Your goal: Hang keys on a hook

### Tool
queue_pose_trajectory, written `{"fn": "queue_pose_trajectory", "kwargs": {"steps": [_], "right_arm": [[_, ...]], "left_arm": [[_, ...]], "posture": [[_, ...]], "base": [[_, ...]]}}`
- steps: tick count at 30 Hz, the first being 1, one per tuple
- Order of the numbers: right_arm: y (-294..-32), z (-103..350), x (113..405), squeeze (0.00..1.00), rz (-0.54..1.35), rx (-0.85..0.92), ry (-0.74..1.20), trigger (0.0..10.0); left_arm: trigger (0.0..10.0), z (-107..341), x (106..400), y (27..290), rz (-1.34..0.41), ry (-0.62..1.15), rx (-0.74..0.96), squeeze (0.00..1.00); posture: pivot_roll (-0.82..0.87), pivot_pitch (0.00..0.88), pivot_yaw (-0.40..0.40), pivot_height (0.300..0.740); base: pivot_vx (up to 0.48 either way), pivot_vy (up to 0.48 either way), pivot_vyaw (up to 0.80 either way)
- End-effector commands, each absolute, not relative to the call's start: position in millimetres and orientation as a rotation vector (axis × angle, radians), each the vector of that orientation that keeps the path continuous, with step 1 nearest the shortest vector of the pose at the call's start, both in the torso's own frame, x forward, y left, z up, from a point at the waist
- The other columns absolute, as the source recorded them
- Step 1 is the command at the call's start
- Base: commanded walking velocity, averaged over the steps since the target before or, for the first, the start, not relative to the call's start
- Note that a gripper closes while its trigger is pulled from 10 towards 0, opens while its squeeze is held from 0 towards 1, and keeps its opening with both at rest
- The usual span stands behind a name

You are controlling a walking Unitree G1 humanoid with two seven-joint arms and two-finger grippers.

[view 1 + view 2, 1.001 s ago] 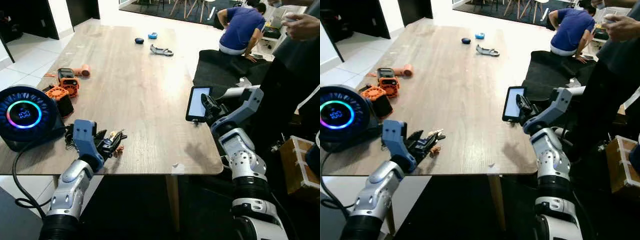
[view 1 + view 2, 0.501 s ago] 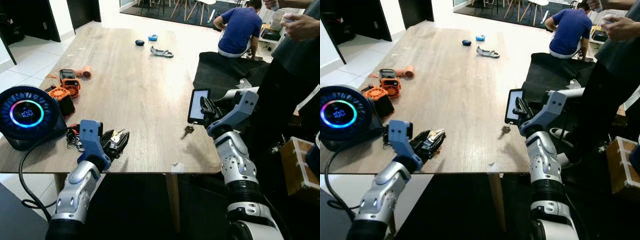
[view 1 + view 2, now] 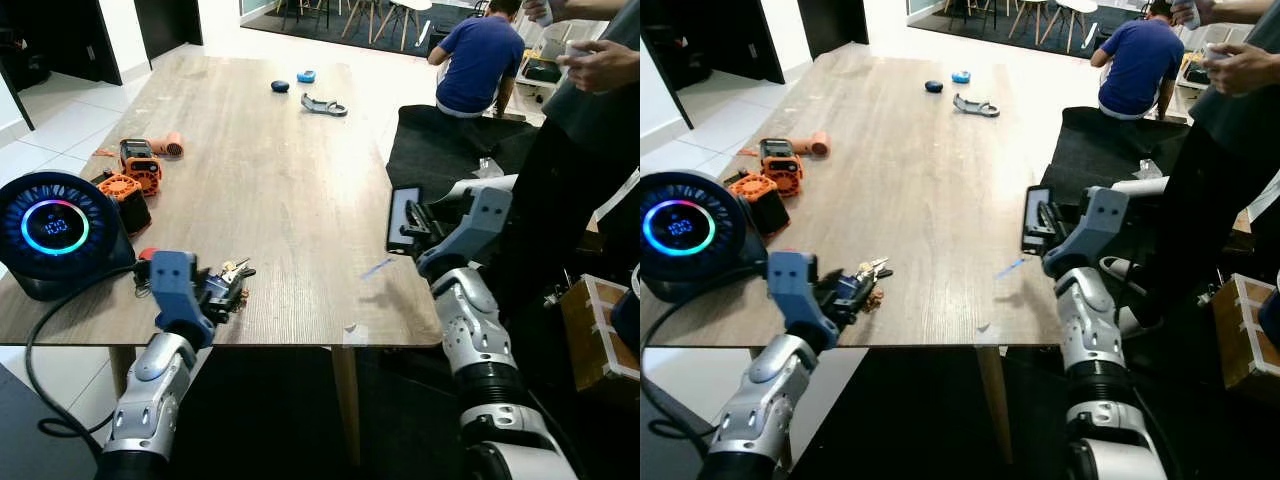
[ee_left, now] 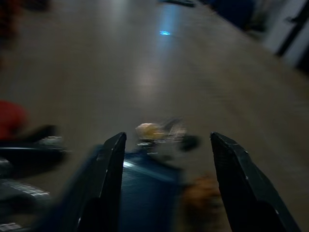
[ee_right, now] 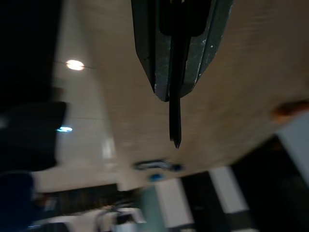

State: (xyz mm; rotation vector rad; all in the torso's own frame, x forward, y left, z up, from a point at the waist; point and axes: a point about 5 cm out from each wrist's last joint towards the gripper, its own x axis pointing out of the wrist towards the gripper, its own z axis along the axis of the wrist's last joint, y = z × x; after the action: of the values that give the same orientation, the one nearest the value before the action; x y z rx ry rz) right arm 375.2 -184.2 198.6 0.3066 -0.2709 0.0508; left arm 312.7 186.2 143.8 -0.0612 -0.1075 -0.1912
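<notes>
A bunch of keys (image 3: 234, 275) lies on the wooden table (image 3: 290, 190) near its front edge; the blurred left wrist view shows the keys (image 4: 157, 131) too. My left gripper (image 3: 222, 290) is right at them, open, one finger (image 4: 108, 183) on each side of the bunch. At the table's right edge my right gripper (image 3: 412, 222) holds up a flat black panel (image 3: 402, 218). In the right wrist view the fingers (image 5: 145, 53) are shut on the panel (image 5: 175, 116), seen edge-on. A small blue streak (image 3: 377, 268) shows on the table just below the panel.
A round black device with a glowing ring (image 3: 55, 225) stands at the front left, orange tools (image 3: 138, 165) behind it. Small things (image 3: 322, 102) lie at the far end. One person crouches on a black mat (image 3: 478, 60); another stands at the right (image 3: 590, 120).
The panel in my right gripper has turned a little, its face still in view. My left gripper is still low at the keys. The small thing under the panel now shows as a blue streak.
</notes>
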Motion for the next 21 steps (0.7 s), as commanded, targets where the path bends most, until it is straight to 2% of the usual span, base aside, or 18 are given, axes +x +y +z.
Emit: {"fn": "queue_pose_trajectory", "kwargs": {"steps": [1, 4, 8, 11, 12, 13, 17, 21], "right_arm": [[-204.6, 186.0, 370.8, 0.00, -0.061, 0.310, -0.252, 10.0], [-237.0, 180.1, 364.2, 0.00, -0.204, 0.316, -0.253, 10.0], [-258.0, 176.7, 357.2, 0.00, -0.283, 0.304, -0.255, 10.0], [-288.1, 165.2, 343.0, 0.00, -0.393, 0.295, -0.234, 10.0], [-288.1, 165.2, 343.0, 0.00, -0.393, 0.295, -0.234, 10.0], [-302.2, 158.2, 334.6, 0.00, -0.457, 0.299, -0.225, 10.0], [-317.1, 149.0, 323.5, 0.00, -0.534, 0.296, -0.212, 10.0], [-338.7, 119.7, 294.5, 0.00, -0.655, 0.238, -0.143, 10.0]], "left_arm": [[10.0, 135.5, 309.0, 197.0, -0.146, -0.086, -0.003, 0.00], [10.0, 130.7, 306.7, 213.3, -0.073, -0.065, 0.010, 0.00], [10.0, 128.3, 304.1, 226.6, -0.010, -0.057, 0.010, 0.00], [10.0, 122.0, 296.7, 247.3, 0.076, -0.049, 0.051, 0.00], [10.0, 122.0, 296.7, 247.3, 0.076, -0.049, 0.051, 0.00], [10.0, 119.5, 292.2, 257.4, 0.124, -0.060, 0.062, 0.00], [10.0, 116.9, 285.2, 271.2, 0.200, -0.072, 0.082, 0.00], [10.0, 101.0, 261.2, 293.8, 0.316, -0.060, 0.194, 0.00]], "posture": [[0.10, 0.109, -0.050, 0.740], [0.10, 0.107, -0.048, 0.740], [0.09, 0.108, -0.048, 0.740], [0.10, 0.104, -0.049, 0.740], [0.10, 0.104, -0.049, 0.740], [0.10, 0.103, -0.049, 0.740], [0.10, 0.101, -0.051, 0.740], [0.09, 0.097, -0.052, 0.740]], "base": [[0.000, 0.000, 0.00], [0.000, 0.000, 0.00], [0.000, 0.000, 0.00], [0.000, 0.000, 0.00], [0.000, 0.000, 0.00], [0.000, 0.000, 0.00], [0.000, 0.000, 0.00], [0.000, 0.000, 0.00]]}}
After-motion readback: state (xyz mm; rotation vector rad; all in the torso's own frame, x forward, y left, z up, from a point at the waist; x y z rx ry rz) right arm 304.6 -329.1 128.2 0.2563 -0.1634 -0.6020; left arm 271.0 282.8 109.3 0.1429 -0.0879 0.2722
